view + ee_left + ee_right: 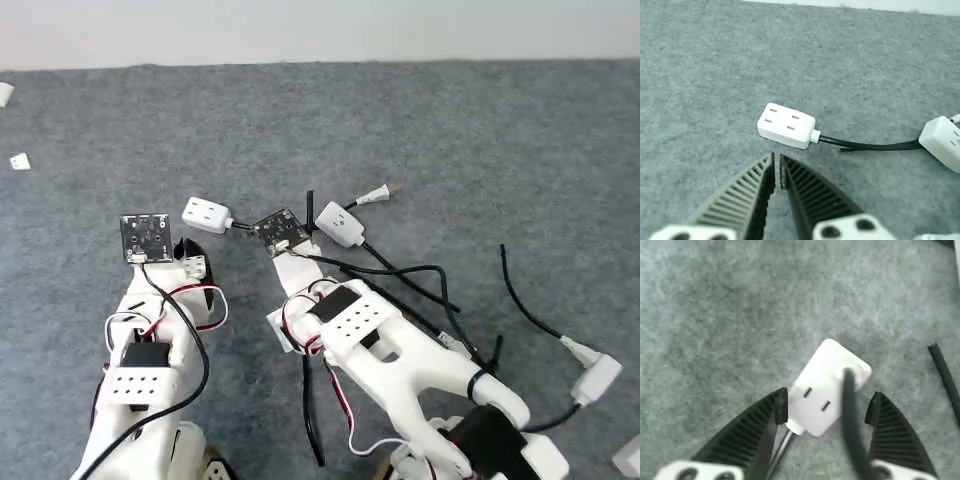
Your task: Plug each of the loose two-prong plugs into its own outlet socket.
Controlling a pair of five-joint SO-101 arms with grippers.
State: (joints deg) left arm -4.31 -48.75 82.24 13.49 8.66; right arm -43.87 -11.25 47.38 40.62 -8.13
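Observation:
Two white outlet sockets lie on the grey carpet, one on the left [207,214] and one on the right [340,224]. A small white two-prong plug [378,194] lies loose just beyond the right one. A second white plug [597,378] rests far right in another white socket. My left gripper [776,159] is shut and empty, a short way before the left socket [786,125]. My right gripper [827,405] is open, its fingers either side of a white socket [827,382]. A black cable [850,410] crosses in front of that socket.
Black cables [420,275] loop over the carpet between the right socket and the right arm. Small white bits lie at the far left [20,161] and at the right edge [630,455]. The carpet's back part is open floor up to the wall.

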